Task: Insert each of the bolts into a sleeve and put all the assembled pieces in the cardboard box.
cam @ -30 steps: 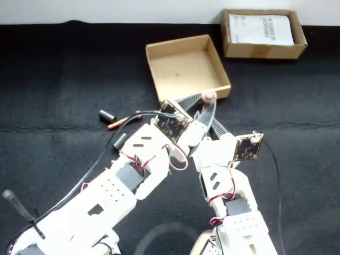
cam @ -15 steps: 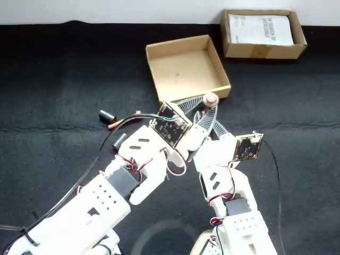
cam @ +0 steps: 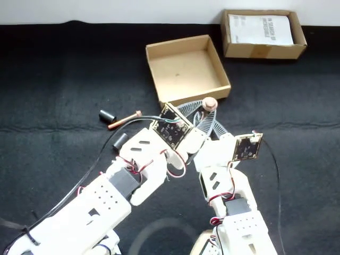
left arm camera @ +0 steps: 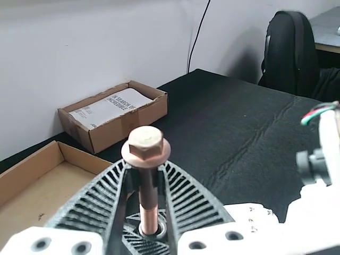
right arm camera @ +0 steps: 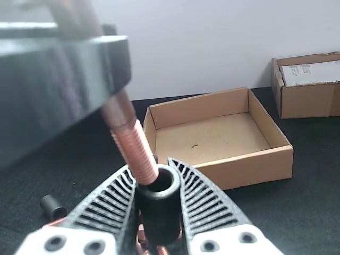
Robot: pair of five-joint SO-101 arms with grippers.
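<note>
My left gripper (left arm camera: 144,169) is shut on a copper bolt (left arm camera: 145,146), head up, just in front of the open cardboard box (cam: 187,69). Its threaded end (right arm camera: 137,154) sits in the mouth of a black sleeve (right arm camera: 159,197), and my right gripper (right arm camera: 155,183) is shut on that sleeve below it. In the high view the bolt's head (cam: 209,103) shows between both sets of fingers, near the box's front wall. Left of the arms lie another bolt (cam: 123,121) and two loose sleeves (cam: 108,115) (cam: 120,141).
A second cardboard box (cam: 263,33) with a printed sheet stands at the back right by the wall. The black cloth has a fold running across the table. A cable trails from the left arm over the cloth.
The bolt's head has shifted slightly toward the arms, down onto the sleeve. The left arm has shifted a little; the right arm has stayed put.
</note>
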